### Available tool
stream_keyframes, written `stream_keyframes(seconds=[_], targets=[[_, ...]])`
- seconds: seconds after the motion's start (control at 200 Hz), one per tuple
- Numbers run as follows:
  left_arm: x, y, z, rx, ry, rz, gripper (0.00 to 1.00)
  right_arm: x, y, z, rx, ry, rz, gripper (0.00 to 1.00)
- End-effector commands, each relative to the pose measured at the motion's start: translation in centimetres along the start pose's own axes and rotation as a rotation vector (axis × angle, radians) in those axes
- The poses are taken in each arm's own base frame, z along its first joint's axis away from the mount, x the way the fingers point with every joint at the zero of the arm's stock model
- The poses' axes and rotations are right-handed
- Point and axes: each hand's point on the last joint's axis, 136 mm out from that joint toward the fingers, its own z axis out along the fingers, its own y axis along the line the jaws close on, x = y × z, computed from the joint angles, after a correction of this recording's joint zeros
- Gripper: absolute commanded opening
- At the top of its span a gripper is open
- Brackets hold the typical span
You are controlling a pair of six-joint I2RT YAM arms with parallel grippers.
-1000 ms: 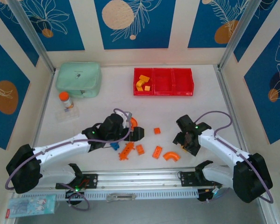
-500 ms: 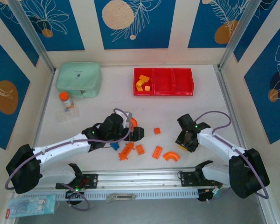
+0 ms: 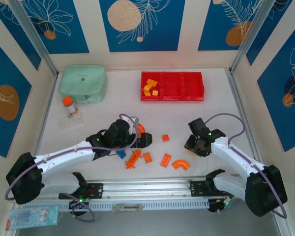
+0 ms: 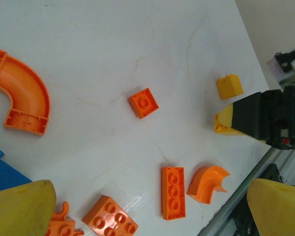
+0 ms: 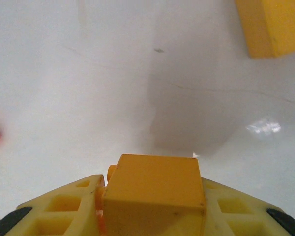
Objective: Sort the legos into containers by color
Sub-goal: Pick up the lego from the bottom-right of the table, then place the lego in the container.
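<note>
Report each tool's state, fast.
Left tool: open, holding nothing.
Right tool: closed on a yellow brick.

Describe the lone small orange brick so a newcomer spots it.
From the red containers at the far side, come straight toward the near edge. A small square orange brick lies alone, smaller than the orange pieces nearer the edge.

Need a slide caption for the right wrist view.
Right gripper clamps a yellow lego brick over the white table, second yellow brick beyond.
</note>
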Motion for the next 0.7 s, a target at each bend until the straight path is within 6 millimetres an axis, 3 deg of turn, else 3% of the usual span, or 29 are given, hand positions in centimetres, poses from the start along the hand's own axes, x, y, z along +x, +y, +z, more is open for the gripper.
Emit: stream_keyframes(seconds=[0.0, 0.175, 0.39, 0.53, 0.695], targets=[[-2.3, -0.4, -1.8, -0.016, -0.077, 0.014, 0.99, -1.7, 2.8, -2.3, -0.083, -0.053, -0.075, 0.24], [-3.7, 0.5, -3.4, -0.038, -0.117, 0.01, 0.99, -3.7, 7.3, -3.7, -0.158, -0.105, -0.176, 0.23], [-5.6, 2.8, -4.8, -0.11, -0.142, -0.015, 0.99, -7.5, 15.3, -4.7, -0.268, -0.148, -0.265, 0.23], [-7.0, 4.4, -5.1, -0.133, -0.17, -0.058, 0.99, -10.6, 20.9, -4.2, -0.322, -0.201, -0.326, 0.23], [-8.6, 6.3, -5.4, -0.174, -0.189, -0.092, 0.99, -15.0, 25.4, -2.3, -0.286, -0.234, -0.372, 0.23]])
